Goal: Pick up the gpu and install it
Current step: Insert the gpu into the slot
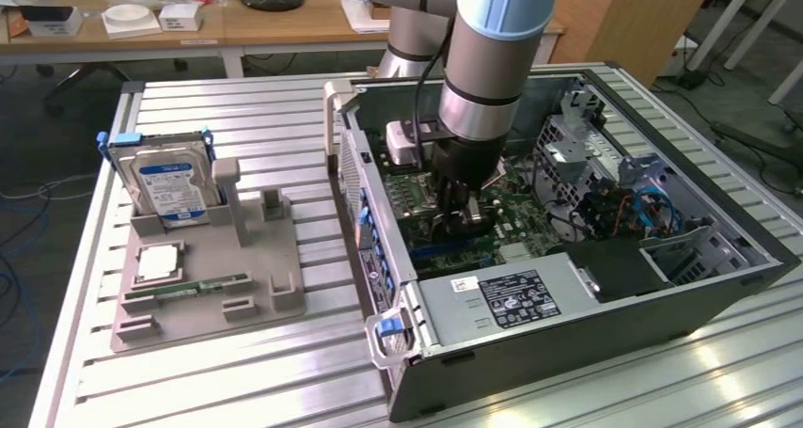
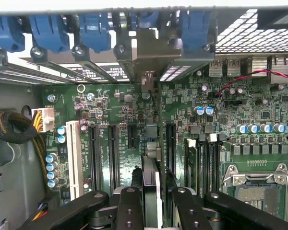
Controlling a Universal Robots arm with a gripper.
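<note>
hand (image 1: 462, 223) in case (image 1: 603, 334), over motherboard (image 1: 521, 207) | gpu (image 2: 152, 191) in hand | hard drive (image 1: 169, 183) on tray (image 1: 213, 296), exterior view's left of case

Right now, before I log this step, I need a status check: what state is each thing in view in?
gpu: gripped edge-on, upright over the motherboard slots.
claw: shut on the gpu.
computer case: lying on its side, open.
hard drive: standing upright in the tray.
memory stick: lying flat in the tray.
processor: lying flat in the tray.
</note>
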